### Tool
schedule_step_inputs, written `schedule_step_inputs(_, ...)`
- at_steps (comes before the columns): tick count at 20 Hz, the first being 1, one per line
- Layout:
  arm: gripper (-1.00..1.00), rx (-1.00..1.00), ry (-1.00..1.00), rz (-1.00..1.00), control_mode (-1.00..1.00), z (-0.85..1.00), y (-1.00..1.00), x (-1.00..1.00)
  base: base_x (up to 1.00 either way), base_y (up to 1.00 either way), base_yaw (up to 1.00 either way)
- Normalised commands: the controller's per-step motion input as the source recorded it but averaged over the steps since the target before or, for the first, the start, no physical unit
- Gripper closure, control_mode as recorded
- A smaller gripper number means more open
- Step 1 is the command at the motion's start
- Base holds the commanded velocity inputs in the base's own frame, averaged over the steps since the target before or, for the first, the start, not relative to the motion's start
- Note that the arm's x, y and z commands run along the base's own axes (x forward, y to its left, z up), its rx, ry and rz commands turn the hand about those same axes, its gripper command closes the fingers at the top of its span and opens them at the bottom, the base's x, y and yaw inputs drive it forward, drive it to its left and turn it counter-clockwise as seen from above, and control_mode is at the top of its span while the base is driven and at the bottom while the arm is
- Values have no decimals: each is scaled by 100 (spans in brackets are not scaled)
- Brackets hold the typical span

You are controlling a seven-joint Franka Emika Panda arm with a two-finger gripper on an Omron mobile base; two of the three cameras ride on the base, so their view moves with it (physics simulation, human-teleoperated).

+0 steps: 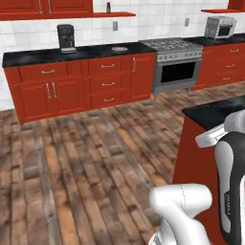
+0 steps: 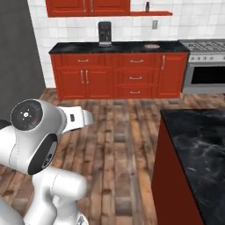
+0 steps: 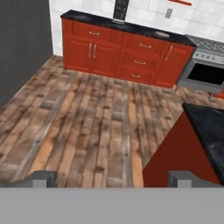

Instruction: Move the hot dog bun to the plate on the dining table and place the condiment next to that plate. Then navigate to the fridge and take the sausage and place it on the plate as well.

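Dining table (image 3: 205,127) corner right of gripper (image 3: 111,177); gripper spread wide, empty, above wood floor (image 3: 87,122).

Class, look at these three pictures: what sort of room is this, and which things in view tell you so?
A home kitchen, most likely: a steel stove with an oven, red cabinets under a black counter, a coffee machine and a toaster oven.
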Motion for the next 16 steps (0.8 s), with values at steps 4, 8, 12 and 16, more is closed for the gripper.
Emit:
schedule_step_inputs(4, -100, 0, 0, 0, 100, 0, 0, 0, 100, 0, 2)
schedule_step_inputs(8, -100, 0, 0, 0, 100, 0, 0, 0, 100, 0, 8)
schedule_step_inputs(12, -100, 0, 0, 0, 100, 0, 0, 0, 100, -4, 10)
schedule_step_inputs(16, -100, 0, 0, 0, 100, 0, 0, 0, 100, -15, 12)
